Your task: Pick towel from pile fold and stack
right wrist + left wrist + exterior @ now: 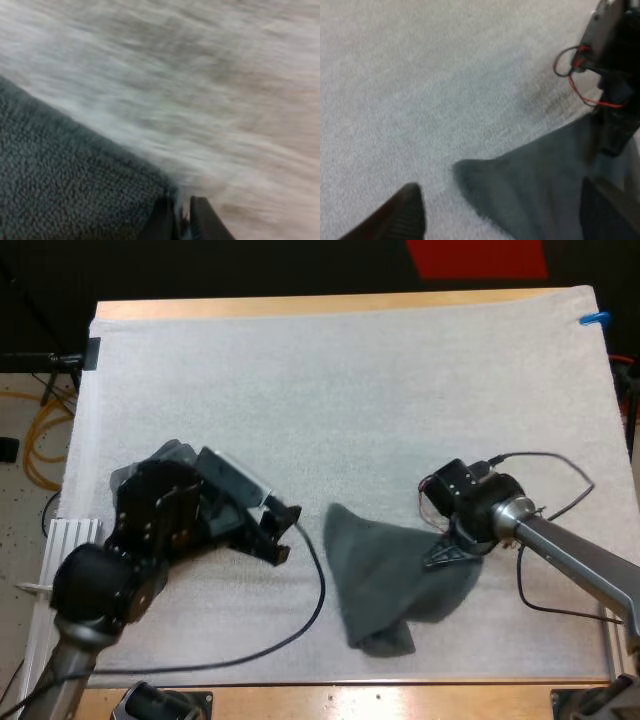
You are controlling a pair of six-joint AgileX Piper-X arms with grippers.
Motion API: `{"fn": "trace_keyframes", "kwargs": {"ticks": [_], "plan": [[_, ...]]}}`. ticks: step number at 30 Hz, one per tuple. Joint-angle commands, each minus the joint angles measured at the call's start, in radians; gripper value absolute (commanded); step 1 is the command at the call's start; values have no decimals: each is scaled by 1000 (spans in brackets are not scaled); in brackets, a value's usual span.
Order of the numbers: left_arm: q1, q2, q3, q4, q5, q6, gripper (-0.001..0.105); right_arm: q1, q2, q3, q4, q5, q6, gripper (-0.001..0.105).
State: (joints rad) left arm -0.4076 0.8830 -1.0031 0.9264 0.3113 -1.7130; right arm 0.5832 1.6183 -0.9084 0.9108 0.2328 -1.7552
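One dark grey-green towel (395, 575) lies crumpled on the white mat (330, 390), right of centre toward the front. My right gripper (447, 552) is at the towel's right edge. Seen from the right wrist, that gripper (181, 205) is shut, pinching the towel's edge (75, 190) between its fingers. My left gripper (288, 532) sits just left of the towel, pointing at it. In the left wrist view my left gripper (502, 186) is open, its fingers (405, 215) wide apart and clear of the towel's near corner (520, 185), with the right arm's gripper (615, 125) beyond at the towel's far edge.
The wooden table edge (330, 695) runs along the front, close to the towel. A white ridged block (75, 535) stands at the mat's left side beside my left arm. Bare mat stretches across the far half.
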Motion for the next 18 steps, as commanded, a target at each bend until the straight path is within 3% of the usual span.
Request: {"fn": "trace_keyframes", "kwargs": {"ticks": [1,9,11,14,18], "plan": [[-5,28,0,-21,7,2,53,-1,-23,-1,26,73,-34,0],[-7,248,-3,-92,163,6,51,-1,-69,1,33,200,-36,0],[-19,302,-4,-126,162,6,55,-1,-73,1,49,200,-33,0],[-58,387,-7,-189,143,11,70,-1,-73,7,68,197,20,0],[-129,507,-6,-267,11,11,74,-1,-73,16,67,197,30,0]]}}
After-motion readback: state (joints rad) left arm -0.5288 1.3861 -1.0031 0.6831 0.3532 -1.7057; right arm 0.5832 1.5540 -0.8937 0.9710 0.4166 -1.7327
